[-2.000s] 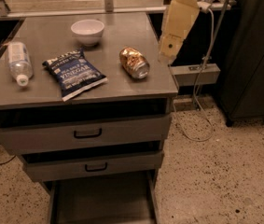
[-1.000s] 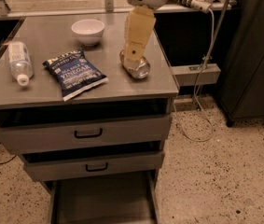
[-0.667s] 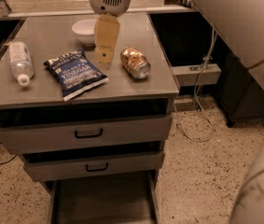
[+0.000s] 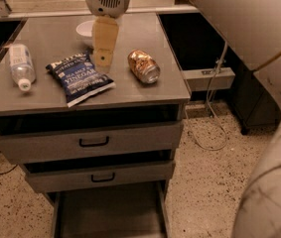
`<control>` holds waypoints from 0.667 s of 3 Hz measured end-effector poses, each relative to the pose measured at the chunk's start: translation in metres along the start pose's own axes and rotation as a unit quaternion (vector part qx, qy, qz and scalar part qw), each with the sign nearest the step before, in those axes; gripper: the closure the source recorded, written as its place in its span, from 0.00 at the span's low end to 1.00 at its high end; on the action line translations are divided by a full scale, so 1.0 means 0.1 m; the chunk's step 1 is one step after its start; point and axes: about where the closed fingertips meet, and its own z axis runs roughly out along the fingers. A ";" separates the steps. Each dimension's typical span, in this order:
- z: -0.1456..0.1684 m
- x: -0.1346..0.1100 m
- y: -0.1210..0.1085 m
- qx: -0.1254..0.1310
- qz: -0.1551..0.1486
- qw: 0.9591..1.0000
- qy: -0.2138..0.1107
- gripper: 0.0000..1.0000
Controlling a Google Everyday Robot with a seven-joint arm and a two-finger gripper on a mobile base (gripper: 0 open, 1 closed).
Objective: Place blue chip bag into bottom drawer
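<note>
Dark-blue crinkly snack bag with white lettering and white seam edges, the blue chip bag [image 4: 79, 78], lies flat on the grey metal cabinet top [image 4: 145, 90], left of centre and turned slightly askew. It looks plump and unopened. The robot's tan two-finger gripper [image 4: 103, 56] hangs from a pale round wrist at the bag's 1 o'clock, its tip just beside the bag's upper right corner. It is seen edge-on, so whether its jaws are apart or together cannot be told, and nothing is visibly held. This appears to be the approach before the pick: the bag is not yet grasped. Next, the gripper likely needs to shift toward 7 o'clock, settle over the bag and pinch its puffy body or a seam without crushing it. At the bag's 3 o'clock lies a gold metal can on its side [image 4: 143, 66], at 9 o'clock a clear plastic bottle on its side [image 4: 20, 64], at 12 o'clock a white bowl [image 4: 86, 29]. At the scene's 6 o'clock the bottom drawer [image 4: 110, 214] stands pulled out, a dark flat tray.
</note>
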 end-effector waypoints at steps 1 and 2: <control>0.24 -0.19 -0.12 -0.011 -0.014 1.000 -0.011 0.00; 0.50 -0.30 -0.21 -0.031 -0.018 0.999 -0.021 0.00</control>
